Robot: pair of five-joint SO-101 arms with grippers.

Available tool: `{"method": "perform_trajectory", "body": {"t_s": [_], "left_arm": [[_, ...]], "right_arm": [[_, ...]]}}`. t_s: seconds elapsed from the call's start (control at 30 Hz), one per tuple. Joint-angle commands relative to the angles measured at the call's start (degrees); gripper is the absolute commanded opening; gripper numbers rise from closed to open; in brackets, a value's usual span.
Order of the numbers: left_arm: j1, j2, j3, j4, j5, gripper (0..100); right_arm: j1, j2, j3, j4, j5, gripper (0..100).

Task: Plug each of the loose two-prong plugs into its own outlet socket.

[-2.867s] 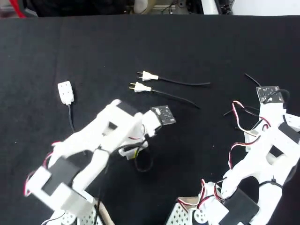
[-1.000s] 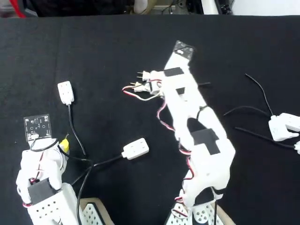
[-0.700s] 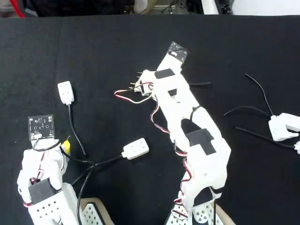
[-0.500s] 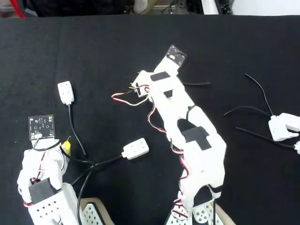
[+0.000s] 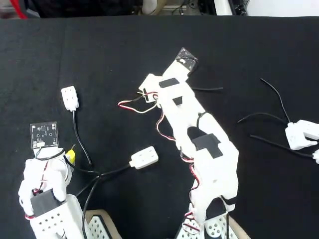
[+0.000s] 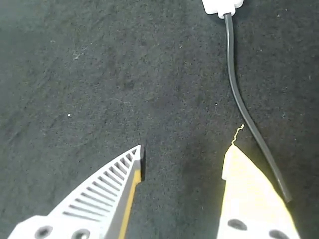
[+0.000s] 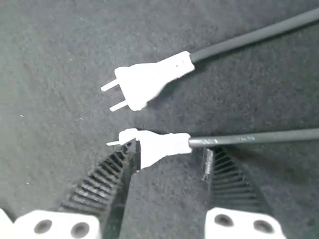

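**High view.** The black worktop [image 5: 99, 45] carries three white outlet sockets: a far-left socket [image 5: 70, 98], a centre socket [image 5: 144, 157] and a right-edge socket [image 5: 301, 134]. All three are unoccupied. Some seconds ago the left arm [image 5: 42, 179] was stretched toward the centre and the right arm [image 5: 199, 139] was folded at its own side. The roles have since been exchanged: the left arm is folded at its base, and the right arm is extended over the spot where the two plugs lie. In the last second the right arm has moved lower and slightly sideways, so that it now covers most of the prongs that showed earlier.

**Left wrist view.** The left fingers [image 6: 99, 199] are spread and hold nothing. They hang over bare worktop, near the cord [image 6: 239, 99] of the far-left socket.

**Right wrist view.** The right fingers [image 7: 107, 184] are spread and straddle the nearer plug [image 7: 159, 144]. That plug lies flat between them, just beside one finger and apart from the other; contact cannot be confirmed. The second plug [image 7: 149, 79] lies just beyond, roughly parallel, outside the fingers.

**Meaning for the task.** Judged from this, the approach is complete and the nearer plug is ready to be grasped. No plug has yet been lifted or inserted.
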Motion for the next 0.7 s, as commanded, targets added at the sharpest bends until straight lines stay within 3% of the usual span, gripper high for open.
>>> {"method": "perform_trajectory", "body": {"t_s": [0.0,0.37,0.53,0.67], "left_arm": [[0.66,-0.44,-0.40,-0.18,-0.62,26],[0.66,-0.44,-0.40,-0.09,-0.62,26],[0.66,-0.44,-0.40,-0.09,-0.70,26],[0.66,-0.44,-0.31,0.00,-0.70,26]], "right_arm": [[-1.05,0.48,-1.54,-4.40,-0.44,18.5],[-2.29,5.32,-5.14,-4.31,-0.35,17.6],[-2.20,4.62,-4.97,-4.22,0.18,2.8],[-2.20,4.18,-5.32,-1.05,0.26,2.9]]}}
